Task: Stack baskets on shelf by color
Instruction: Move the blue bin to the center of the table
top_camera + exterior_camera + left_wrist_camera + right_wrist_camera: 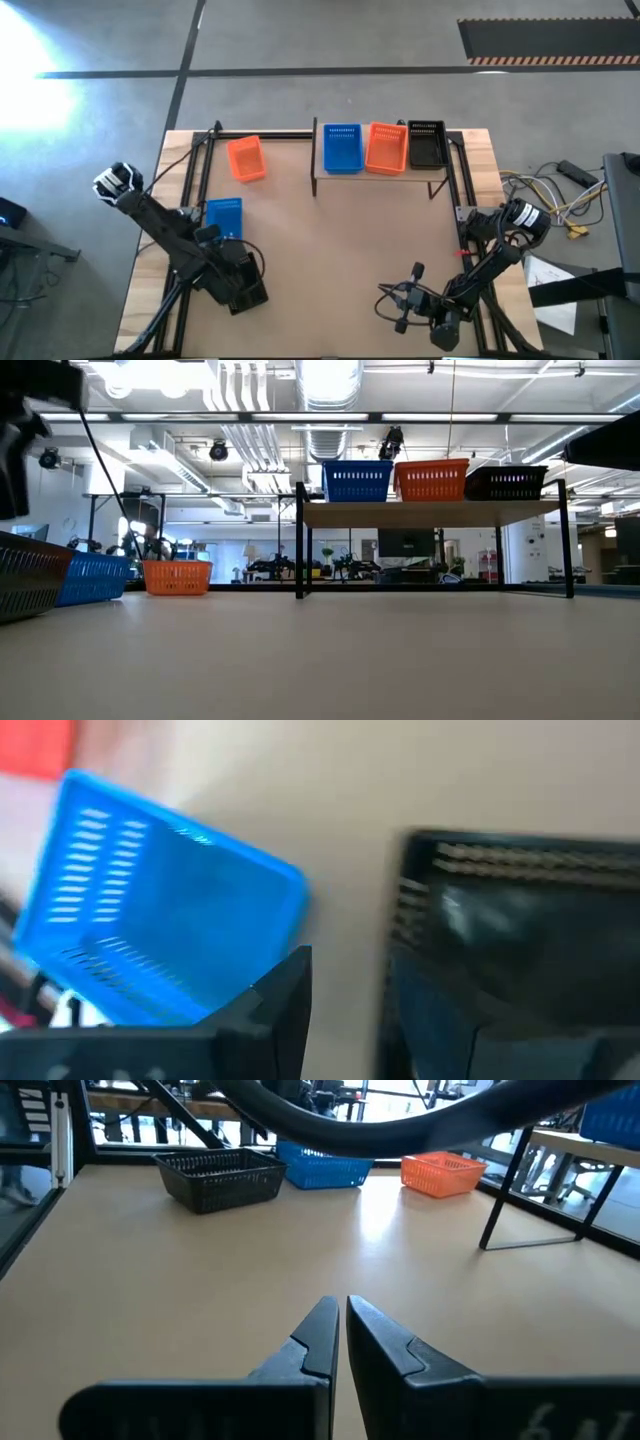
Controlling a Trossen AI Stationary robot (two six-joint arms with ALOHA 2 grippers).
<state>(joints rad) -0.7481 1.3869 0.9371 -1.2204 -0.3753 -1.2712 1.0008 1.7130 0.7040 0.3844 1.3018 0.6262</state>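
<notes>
On the shelf [430,512] stand a blue basket [342,147], an orange basket [386,148] and a black basket [427,146] side by side. On the table's left half sit an orange basket [245,158], a blue basket [223,215] and a black basket [220,1175]. My left gripper [345,980] is open and hovers over the black basket [520,920], above its wall facing the blue basket [160,910]. In the low view a gap shows between that gripper and the black basket [30,575]. My right gripper [342,1320] is shut and empty near the table's near right corner.
Black frame rails [195,170] run along the table's left and right sides. The shelf's thin black legs [299,540] stand on the far part of the table. Cables [550,195] lie beyond the right edge. Bare wood [340,250] lies between the two arms.
</notes>
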